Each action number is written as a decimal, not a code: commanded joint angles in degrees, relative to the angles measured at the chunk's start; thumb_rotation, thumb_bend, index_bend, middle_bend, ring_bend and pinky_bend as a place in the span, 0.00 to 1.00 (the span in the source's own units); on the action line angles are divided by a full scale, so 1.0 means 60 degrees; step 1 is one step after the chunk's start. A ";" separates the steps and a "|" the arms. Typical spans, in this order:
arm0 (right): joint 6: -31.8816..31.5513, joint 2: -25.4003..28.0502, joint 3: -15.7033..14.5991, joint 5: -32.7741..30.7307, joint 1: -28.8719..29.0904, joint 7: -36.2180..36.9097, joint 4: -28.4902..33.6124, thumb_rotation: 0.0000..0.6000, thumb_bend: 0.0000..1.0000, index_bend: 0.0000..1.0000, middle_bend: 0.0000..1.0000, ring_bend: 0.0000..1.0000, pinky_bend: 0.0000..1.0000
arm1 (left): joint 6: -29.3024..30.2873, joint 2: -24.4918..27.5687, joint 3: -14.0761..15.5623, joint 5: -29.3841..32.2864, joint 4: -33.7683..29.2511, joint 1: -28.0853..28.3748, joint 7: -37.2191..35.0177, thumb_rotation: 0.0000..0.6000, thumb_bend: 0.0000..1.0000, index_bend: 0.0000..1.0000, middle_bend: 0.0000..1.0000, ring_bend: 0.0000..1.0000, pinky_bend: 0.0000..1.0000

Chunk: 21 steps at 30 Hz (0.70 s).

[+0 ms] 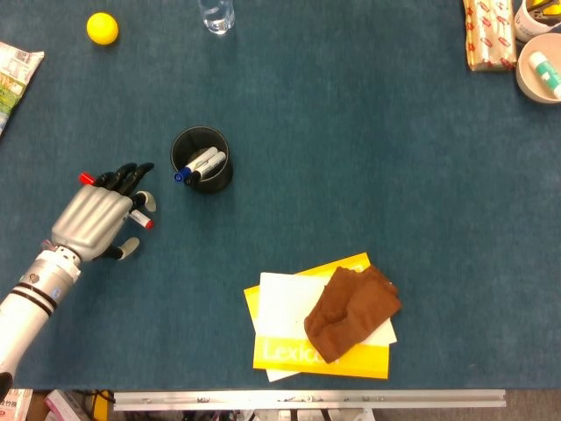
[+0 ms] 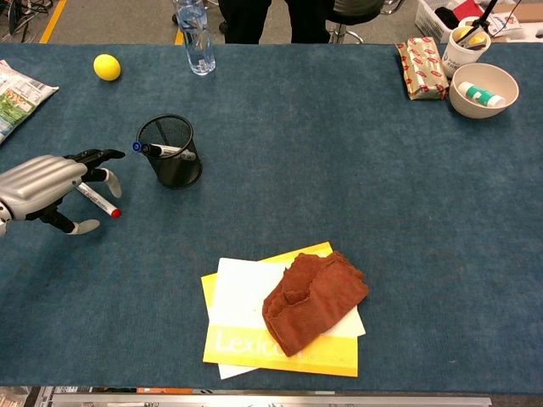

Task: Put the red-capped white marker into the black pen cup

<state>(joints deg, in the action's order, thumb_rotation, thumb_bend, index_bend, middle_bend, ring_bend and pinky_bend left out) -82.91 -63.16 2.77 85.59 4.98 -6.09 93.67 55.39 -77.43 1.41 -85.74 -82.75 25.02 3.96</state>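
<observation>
The left robot hand [image 1: 92,224] sits at the middle left of the head view, palm down over the marker [image 1: 140,217], its dark fingers [image 1: 131,173] spread and reaching toward the upper right. It covers most of the marker, but the fingers are open and do not clamp it. The right robot hand is not in view.

The marker lies flat on the blue desk [image 1: 368,158] under the hand. Its long axis runs diagonally, from upper left to lower right in the frame, with the red cap at the upper-left end and the red end plug at the lower right, poking out just past the fingers. In the chest view the white barrel [image 2: 95,199] shows below the fingers, the red end plug toward the frame's bottom right.

Just to the upper right of the hand stands the black pen cup [image 1: 202,159], upright, with several markers [image 1: 203,163] leaning inside, one blue-capped end sticking over its left rim. The cup is near the fingertips but apart from them.

Farther out, a yellow ball [image 1: 102,28] rests in the upper left, a clear bottle [image 1: 216,14] at the top edge, and a printed packet [image 1: 13,70] at the left edge. Lower centre holds a yellow book [image 1: 320,351] with white paper [image 1: 285,303] and a brown cloth [image 1: 352,311] on top. The upper right corner has a patterned packet [image 1: 488,33] and a bowl [image 1: 536,70].
</observation>
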 commanded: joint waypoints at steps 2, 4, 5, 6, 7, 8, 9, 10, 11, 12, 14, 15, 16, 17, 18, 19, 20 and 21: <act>0.0017 -0.0003 -0.0006 0.0001 0.0005 -0.0008 -0.0001 1.00 0.00 0.13 0.22 0.13 0.30 | 0.0051 -0.0097 -0.0002 -0.0022 0.0157 0.0064 0.0092 1.00 0.28 0.34 0.00 0.00 0.16; 0.0029 -0.0008 -0.0011 0.0002 0.0009 -0.0021 0.0003 1.00 0.00 0.13 0.22 0.13 0.30 | 0.0082 -0.0154 0.0014 -0.0045 0.0265 0.0093 0.0170 1.00 0.28 0.34 0.00 0.00 0.16; 0.0034 -0.0011 -0.0012 0.0000 0.0010 -0.0026 0.0003 1.00 0.00 0.13 0.22 0.13 0.30 | 0.0095 -0.0176 0.0023 -0.0054 0.0308 0.0103 0.0196 1.00 0.28 0.35 0.00 0.00 0.16; 0.0041 -0.0016 -0.0014 -0.0002 0.0012 -0.0029 0.0001 1.00 0.00 0.13 0.22 0.13 0.30 | 0.0091 -0.0199 0.0038 -0.0061 0.0363 0.0122 0.0221 1.00 0.28 0.35 0.00 0.00 0.16; 0.0050 -0.0020 -0.0014 -0.0008 0.0015 -0.0030 -0.0003 1.00 0.00 0.13 0.22 0.13 0.30 | 0.0073 -0.0208 0.0043 -0.0054 0.0398 0.0143 0.0245 1.00 0.28 0.35 0.00 0.00 0.16; 0.0061 -0.0022 -0.0015 -0.0013 0.0018 -0.0031 -0.0008 1.00 0.00 0.13 0.22 0.13 0.30 | 0.0045 -0.0216 0.0043 -0.0041 0.0427 0.0170 0.0277 1.00 0.28 0.35 0.00 0.00 0.16; 0.0077 -0.0024 -0.0019 -0.0021 0.0021 -0.0034 -0.0011 1.00 0.00 0.13 0.22 0.13 0.30 | -0.0005 -0.0218 0.0035 -0.0011 0.0453 0.0213 0.0319 1.00 0.28 0.35 0.00 0.00 0.16; 0.0089 -0.0026 -0.0022 -0.0025 0.0024 -0.0038 -0.0014 1.00 0.00 0.13 0.22 0.13 0.30 | -0.0054 -0.0214 0.0029 0.0018 0.0462 0.0248 0.0351 1.00 0.28 0.35 0.00 0.00 0.16; 0.0099 -0.0029 -0.0022 -0.0029 0.0028 -0.0041 -0.0017 1.00 0.00 0.13 0.22 0.13 0.30 | -0.0122 -0.0208 0.0026 0.0056 0.0469 0.0295 0.0400 1.00 0.28 0.35 0.00 0.00 0.16; 0.0105 -0.0030 -0.0023 -0.0032 0.0030 -0.0046 -0.0018 1.00 0.00 0.13 0.22 0.13 0.30 | -0.0165 -0.0206 0.0024 0.0082 0.0477 0.0326 0.0446 1.00 0.28 0.35 0.00 0.00 0.16; 0.0109 -0.0030 -0.0021 -0.0033 0.0033 -0.0050 -0.0017 1.00 0.00 0.13 0.22 0.13 0.30 | -0.0231 -0.0210 0.0027 0.0132 0.0499 0.0373 0.0524 1.00 0.28 0.35 0.00 0.00 0.16; 0.0104 -0.0028 -0.0020 -0.0031 0.0032 -0.0052 -0.0014 1.00 0.00 0.13 0.22 0.13 0.30 | -0.0271 -0.0216 0.0032 0.0167 0.0512 0.0397 0.0561 1.00 0.28 0.35 0.00 0.00 0.16; 0.0100 -0.0029 -0.0020 -0.0030 0.0031 -0.0053 -0.0013 1.00 0.00 0.13 0.22 0.13 0.30 | -0.0291 -0.0223 0.0034 0.0193 0.0525 0.0411 0.0586 1.00 0.28 0.35 0.00 0.00 0.16; 0.0098 -0.0029 -0.0021 -0.0026 0.0031 -0.0056 -0.0011 1.00 0.00 0.13 0.22 0.13 0.30 | -0.0301 -0.0230 0.0038 0.0214 0.0538 0.0420 0.0604 1.00 0.28 0.35 0.00 0.00 0.16; 0.0093 -0.0027 -0.0020 -0.0025 0.0030 -0.0057 -0.0008 1.00 0.00 0.13 0.22 0.13 0.30 | -0.0314 -0.0240 0.0045 0.0237 0.0554 0.0431 0.0625 1.00 0.28 0.35 0.00 0.00 0.16; 0.0091 -0.0027 -0.0019 -0.0023 0.0030 -0.0057 -0.0009 1.00 0.00 0.13 0.22 0.13 0.30 | -0.0320 -0.0248 0.0050 0.0253 0.0564 0.0439 0.0638 1.00 0.28 0.36 0.00 0.00 0.16; 0.0094 -0.0028 -0.0021 -0.0022 0.0031 -0.0060 -0.0010 1.00 0.00 0.13 0.22 0.13 0.30 | -0.0327 -0.0255 0.0056 0.0264 0.0575 0.0447 0.0649 1.00 0.28 0.36 0.00 0.00 0.16; 0.0096 -0.0028 -0.0023 -0.0017 0.0032 -0.0059 -0.0008 1.00 0.00 0.13 0.22 0.13 0.30 | -0.0334 -0.0263 0.0064 0.0281 0.0591 0.0458 0.0668 1.00 0.28 0.36 0.00 0.00 0.16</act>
<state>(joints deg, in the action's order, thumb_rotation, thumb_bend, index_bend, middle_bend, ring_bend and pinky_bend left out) -82.34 -63.32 2.64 85.49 5.18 -6.44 93.62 53.40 -78.98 1.77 -84.09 -79.23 27.75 7.94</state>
